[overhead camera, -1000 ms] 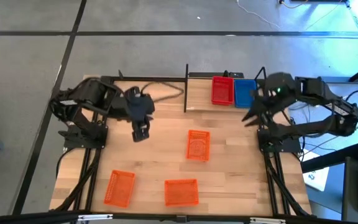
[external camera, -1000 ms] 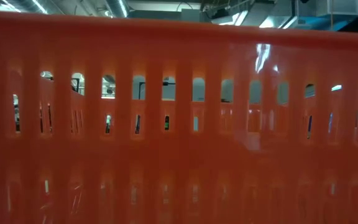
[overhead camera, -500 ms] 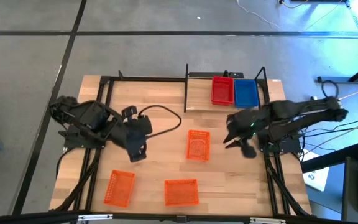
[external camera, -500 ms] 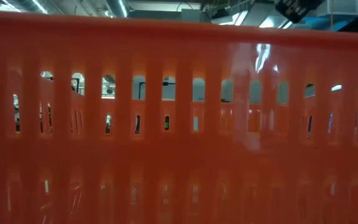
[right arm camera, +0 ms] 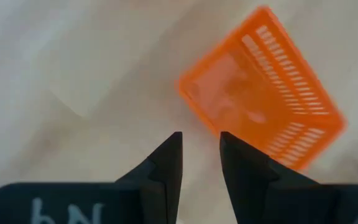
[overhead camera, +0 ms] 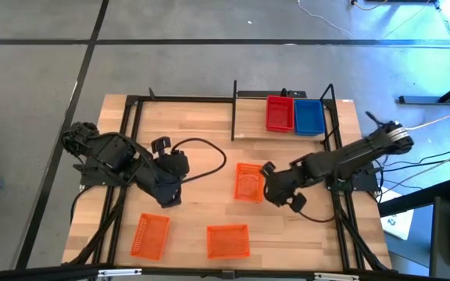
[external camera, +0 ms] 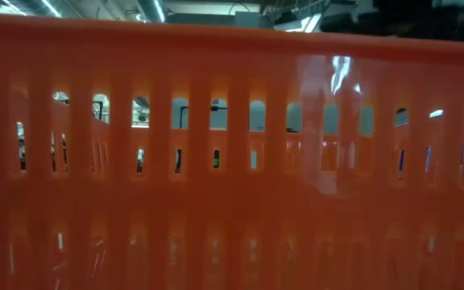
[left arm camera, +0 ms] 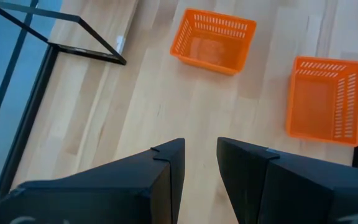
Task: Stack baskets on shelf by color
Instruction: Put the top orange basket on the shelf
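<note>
Right gripper [overhead camera: 270, 190] beside middle orange basket [overhead camera: 248, 182]
Its jaws stand slightly parted, empty; basket lies just ahead, untouched; left gripper [left arm camera: 199, 168] likewise empty.

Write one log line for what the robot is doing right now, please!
right gripper: open, empty, beside middle orange plastic mesh basket | left gripper: open, empty, above bare table | shelf: red basket, blue basket

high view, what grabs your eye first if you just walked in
Three orange plastic mesh baskets stand loose on the wooden tabletop: one at centre, two along the near edge. A red basket and a blue basket sit side by side on the black-framed shelf. The right gripper reaches beside the central one.
</note>
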You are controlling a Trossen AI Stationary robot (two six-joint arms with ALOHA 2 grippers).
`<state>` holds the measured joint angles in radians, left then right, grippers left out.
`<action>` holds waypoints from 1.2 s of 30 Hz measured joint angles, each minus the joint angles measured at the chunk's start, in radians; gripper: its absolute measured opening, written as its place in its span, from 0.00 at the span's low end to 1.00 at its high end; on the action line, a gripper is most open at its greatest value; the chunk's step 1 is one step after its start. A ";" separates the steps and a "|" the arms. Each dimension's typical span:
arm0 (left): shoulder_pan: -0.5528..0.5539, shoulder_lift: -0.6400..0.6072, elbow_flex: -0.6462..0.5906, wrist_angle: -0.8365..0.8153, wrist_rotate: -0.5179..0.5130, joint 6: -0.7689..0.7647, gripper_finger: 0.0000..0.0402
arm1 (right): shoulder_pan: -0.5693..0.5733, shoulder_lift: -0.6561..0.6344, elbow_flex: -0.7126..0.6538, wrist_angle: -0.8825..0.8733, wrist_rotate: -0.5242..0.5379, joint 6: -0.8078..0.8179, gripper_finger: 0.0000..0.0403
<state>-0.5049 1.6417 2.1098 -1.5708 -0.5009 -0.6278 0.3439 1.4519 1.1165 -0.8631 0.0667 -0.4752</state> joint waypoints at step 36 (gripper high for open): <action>0.000 0.000 0.000 0.001 -0.012 -0.052 0.22 | -0.128 0.317 0.001 0.142 -0.060 -0.449 0.26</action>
<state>-0.5045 1.6417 2.1098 -1.5701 -0.5128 -0.6798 0.2161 1.7691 1.1172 -0.7215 0.0070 -0.9241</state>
